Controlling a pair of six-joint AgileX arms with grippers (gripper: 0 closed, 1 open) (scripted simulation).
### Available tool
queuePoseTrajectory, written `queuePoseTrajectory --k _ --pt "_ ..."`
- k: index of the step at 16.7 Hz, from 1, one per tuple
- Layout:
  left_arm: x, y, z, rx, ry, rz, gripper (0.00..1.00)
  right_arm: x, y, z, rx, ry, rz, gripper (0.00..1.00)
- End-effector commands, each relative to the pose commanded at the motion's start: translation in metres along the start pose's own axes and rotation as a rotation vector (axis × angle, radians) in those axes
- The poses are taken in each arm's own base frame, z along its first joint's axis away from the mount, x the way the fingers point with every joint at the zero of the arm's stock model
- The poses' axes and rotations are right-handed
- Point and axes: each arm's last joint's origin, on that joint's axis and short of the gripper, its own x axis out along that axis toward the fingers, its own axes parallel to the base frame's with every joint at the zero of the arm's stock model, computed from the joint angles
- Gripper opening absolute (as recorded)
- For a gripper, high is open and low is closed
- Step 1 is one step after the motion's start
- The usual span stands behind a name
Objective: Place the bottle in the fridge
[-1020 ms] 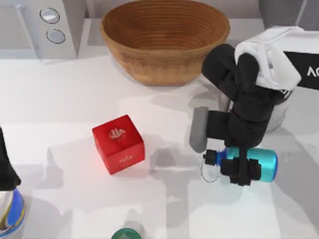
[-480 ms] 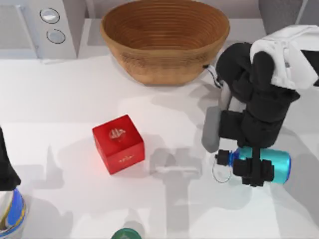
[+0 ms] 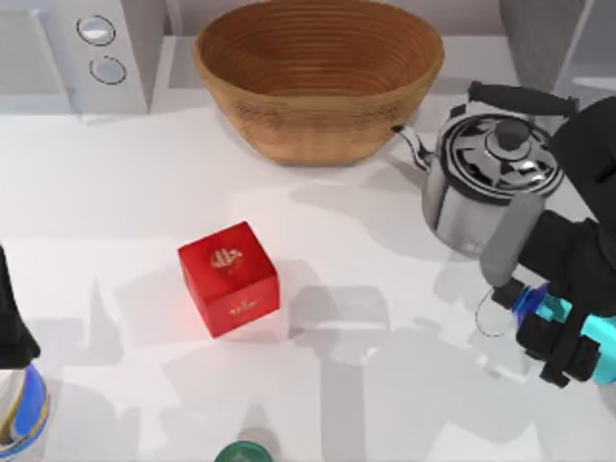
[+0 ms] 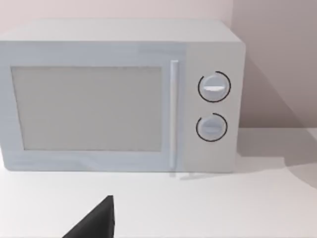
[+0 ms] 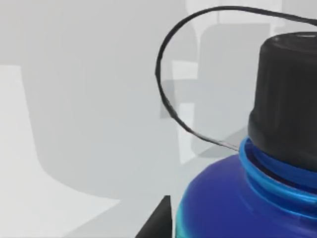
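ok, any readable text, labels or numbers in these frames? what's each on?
None can be read.
Red cube: a white emblem on top and a small white marking on its front face, both too blurred to read.
Microwave: two dials, no visible numbers or lettering.
Bottle in the right pincer, kettle: no label visible.

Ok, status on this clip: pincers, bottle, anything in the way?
Right pincer shut on the bottle, held lying sideways at the table's right edge. Left arm parked at far left. Kettle stands just behind the bottle; fridge not identifiable.
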Motion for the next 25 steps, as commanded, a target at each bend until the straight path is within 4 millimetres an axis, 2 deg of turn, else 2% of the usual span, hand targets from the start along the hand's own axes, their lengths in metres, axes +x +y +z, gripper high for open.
queuePoseTrajectory --k 3,5,7,9,11,14,18,25 --pt "0.000 0.000 0.000 0.000 0.000 0.000 1.00 -0.041 0.012 -0.028 0.059 -0.251 -0.186 0.01" --pt "0.000 0.000 0.000 0.000 0.000 0.000 1.00 -0.067 0.025 -0.056 0.121 -0.446 -0.332 0.01" --pt "0.000 0.000 0.000 0.000 0.000 0.000 1.00 -0.078 0.040 -0.088 0.221 -0.638 -0.459 0.01" --pt "0.000 0.000 0.000 0.000 0.000 0.000 1.00 -0.071 0.052 -0.116 0.360 -0.798 -0.548 0.01" --pt "0.000 0.000 0.000 0.000 0.000 0.000 1.00 -0.053 0.058 -0.139 0.518 -0.935 -0.617 0.01" --pt "0.000 0.000 0.000 0.000 0.000 0.000 1.00 -0.028 0.060 -0.159 0.675 -1.114 -0.709 0.01" --pt "0.000 0.000 0.000 0.000 0.000 0.000 1.00 -0.012 0.060 -0.168 0.726 -1.234 -0.785 0.01" --pt "0.000 0.000 0.000 0.000 0.000 0.000 1.00 -0.013 0.059 -0.168 0.722 -1.238 -0.786 0.01"
